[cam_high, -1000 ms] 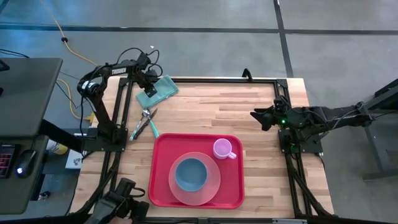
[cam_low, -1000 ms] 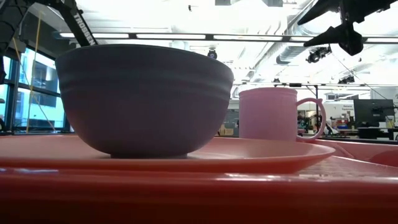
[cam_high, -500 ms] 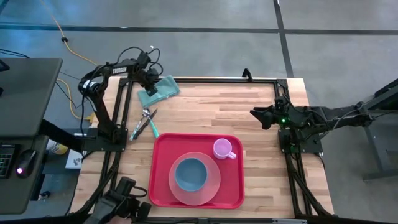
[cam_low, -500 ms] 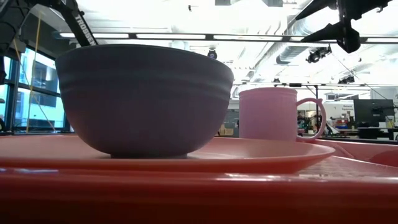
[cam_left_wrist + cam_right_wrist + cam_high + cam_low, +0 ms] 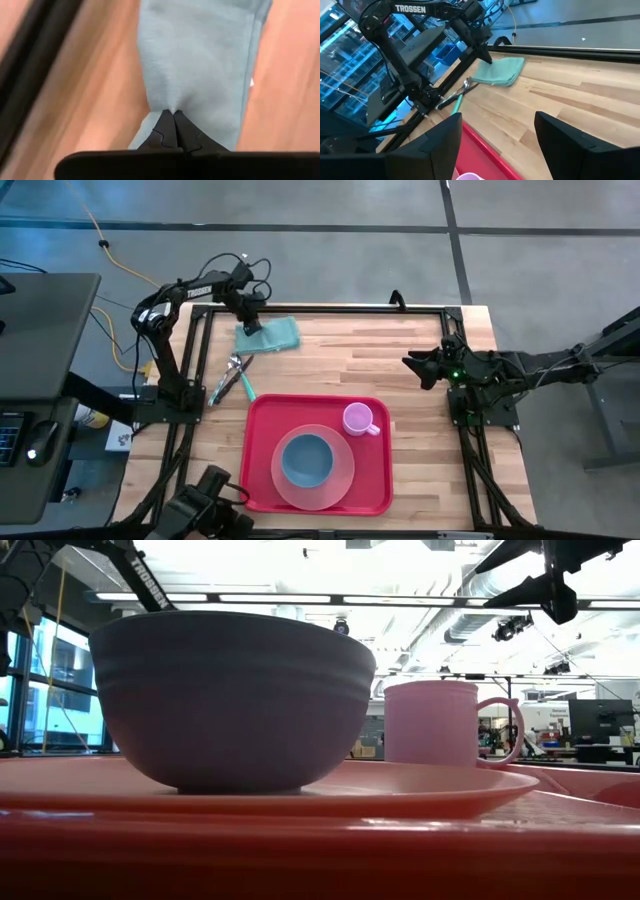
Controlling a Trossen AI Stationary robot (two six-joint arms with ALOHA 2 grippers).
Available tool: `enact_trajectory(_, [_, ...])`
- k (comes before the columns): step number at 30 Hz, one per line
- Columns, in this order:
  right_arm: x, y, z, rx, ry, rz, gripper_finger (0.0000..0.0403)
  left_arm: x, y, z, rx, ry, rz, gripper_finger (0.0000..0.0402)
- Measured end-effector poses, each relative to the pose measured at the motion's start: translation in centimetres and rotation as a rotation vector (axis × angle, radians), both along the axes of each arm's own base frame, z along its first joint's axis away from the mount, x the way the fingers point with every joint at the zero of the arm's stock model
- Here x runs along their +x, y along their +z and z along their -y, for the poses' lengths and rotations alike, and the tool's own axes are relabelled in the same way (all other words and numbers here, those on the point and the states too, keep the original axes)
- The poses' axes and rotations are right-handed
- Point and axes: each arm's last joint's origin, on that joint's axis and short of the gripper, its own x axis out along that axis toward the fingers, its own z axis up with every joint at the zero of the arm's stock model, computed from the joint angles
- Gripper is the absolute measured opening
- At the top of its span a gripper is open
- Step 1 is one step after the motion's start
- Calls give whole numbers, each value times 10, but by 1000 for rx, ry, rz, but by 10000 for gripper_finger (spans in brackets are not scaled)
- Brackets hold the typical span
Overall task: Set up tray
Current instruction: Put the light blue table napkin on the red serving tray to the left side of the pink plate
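Tabletop (image 5: 420, 410) — light wood, carrying everything noted below.

Tray (image 5: 262, 442): red, rectangular, low rim, lying flat at the near-centre of the tabletop. It is judged stiff and light when bare but front-heavy as loaded; the plastic looks smooth, so likely slippery. If it must be shifted, the rim at a long edge is the place to take hold, kept level so the crockery does not slide.

Plate (image 5: 345, 472): pink, round, seated inside the tray toward its near side.

Bowl (image 5: 306, 459): blue-grey, centred on the plate. Probably ceramic — fragile.

Cloth (image 5: 272, 336): teal, folded, soft and limp, lying at the far-left corner of the tabletop, well apart from the tray. It is pinched at one edge by the left gripper (image 5: 173, 113); the fingers are closed together on the fabric, which puckers at the tips.

Mug (image 5: 358, 419): pink, upright on the tray just beyond the plate, handle toward the right side.

Cutlery (image 5: 234, 376): a small bundle lying between cloth and tray, off the tray.

Right gripper (image 5: 410, 363): waiting above the right side of the tabletop, fingers (image 5: 570, 142) held apart, nothing between them.
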Motion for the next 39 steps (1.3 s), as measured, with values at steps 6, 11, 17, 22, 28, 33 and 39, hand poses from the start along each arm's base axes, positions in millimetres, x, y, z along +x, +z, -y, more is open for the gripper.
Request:
enact_trajectory(6, [0, 0, 0, -24, 10, -12, 232, 16, 0, 12, 2, -60, -35, 12])
enact_trajectory(11, [0, 0, 0, -39, 16, -20, 232, 23, 0, 16, 23, -90, -57, 75])
enact_trajectory(17, [0, 0, -1, -35, 46, -24, 232, 27, 1, 19, 22, -117, -41, 141])
enact_trajectory(22, [0, 0, -1, -30, 61, -25, 232, 29, 8, 16, 109, -170, -85, 168])
enact_trajectory(28, [0, 0, -1, -30, 61, -27, 232, 32, 18, 4, 308, -252, -172, 197])
enact_trajectory(33, [0, -1, -1, -30, 63, -29, 232, 33, 14, 1, 339, -321, -169, 226])
enact_trajectory(39, [0, -1, -1, -30, 63, -32, 232, 34, -13, 2, 218, -384, -191, 249])
